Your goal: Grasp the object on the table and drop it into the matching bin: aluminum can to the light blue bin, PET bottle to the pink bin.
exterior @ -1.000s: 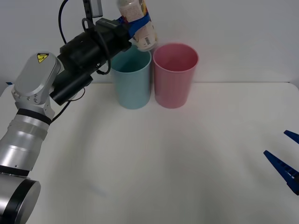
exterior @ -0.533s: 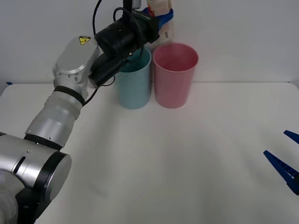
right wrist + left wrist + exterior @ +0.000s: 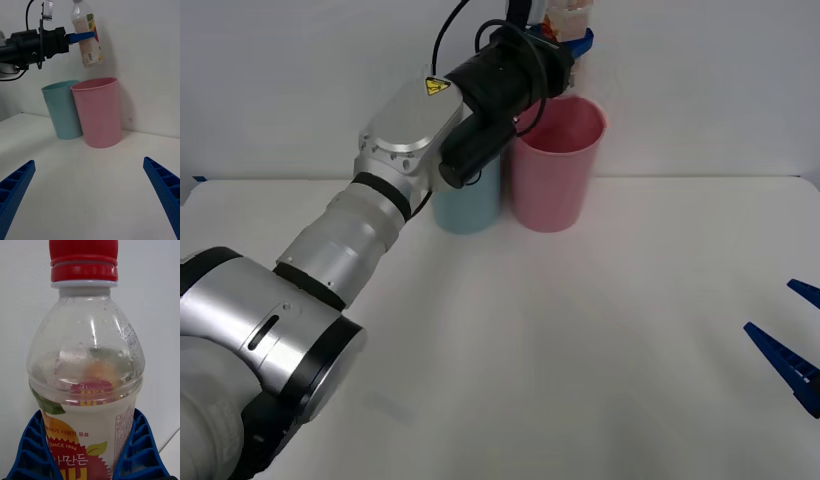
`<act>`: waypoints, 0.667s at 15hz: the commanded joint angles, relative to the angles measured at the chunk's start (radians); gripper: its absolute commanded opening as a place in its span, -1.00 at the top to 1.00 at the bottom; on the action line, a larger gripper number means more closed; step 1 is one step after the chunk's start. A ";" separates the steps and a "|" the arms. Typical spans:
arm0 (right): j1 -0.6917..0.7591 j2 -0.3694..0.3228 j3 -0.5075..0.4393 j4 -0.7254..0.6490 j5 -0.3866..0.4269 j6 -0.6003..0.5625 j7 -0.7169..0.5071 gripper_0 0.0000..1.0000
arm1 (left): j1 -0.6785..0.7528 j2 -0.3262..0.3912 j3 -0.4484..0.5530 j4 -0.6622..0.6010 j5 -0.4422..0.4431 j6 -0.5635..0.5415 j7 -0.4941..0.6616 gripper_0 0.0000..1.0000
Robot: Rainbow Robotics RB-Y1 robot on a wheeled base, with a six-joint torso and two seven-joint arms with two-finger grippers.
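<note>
The PET bottle (image 3: 87,33), clear with a red cap (image 3: 83,260) and a pale yellow-and-red label, hangs nearly upright in the air just above the pink bin (image 3: 558,165). My left gripper (image 3: 572,45) is shut on its labelled body, with blue fingers (image 3: 33,450) pressed on both sides. The light blue bin (image 3: 63,110) stands right beside the pink bin (image 3: 98,112), partly behind my left arm in the front view. My right gripper (image 3: 790,345) stays open well above the right edge of the table (image 3: 580,350), far from the bins.
Both bins stand at the back of the white table against a plain white wall. My left arm stretches diagonally from the near left across the table to the bins. The wide tabletop (image 3: 90,180) spreads between my right gripper and the bins.
My left arm has swung to the right with the bottle, carrying it from above the light blue bin to above the pink bin. The right gripper has not moved.
</note>
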 commanded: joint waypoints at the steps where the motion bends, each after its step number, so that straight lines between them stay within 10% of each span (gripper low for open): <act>1: 0.000 0.000 0.000 0.000 0.000 0.000 0.000 -1.00 | 0.000 0.000 -0.042 0.000 0.025 0.031 0.002 0.96; 5: 0.000 0.000 0.000 0.000 0.000 0.000 0.000 -1.00 | 0.000 0.008 -0.042 0.000 0.025 0.020 0.002 0.81; 6: 0.000 0.000 0.000 0.000 0.000 0.000 0.000 -1.00 | 0.000 0.011 -0.042 0.000 0.025 0.016 -0.001 0.47; 7: 0.000 0.000 0.000 0.000 0.000 0.000 0.000 -1.00 | 0.000 0.016 -0.042 -0.002 0.025 0.011 -0.004 -0.72; 10: 0.000 0.000 0.000 0.000 0.000 0.000 0.000 -1.00 | 0.000 0.036 -0.042 -0.005 0.035 -0.021 0.000 -1.00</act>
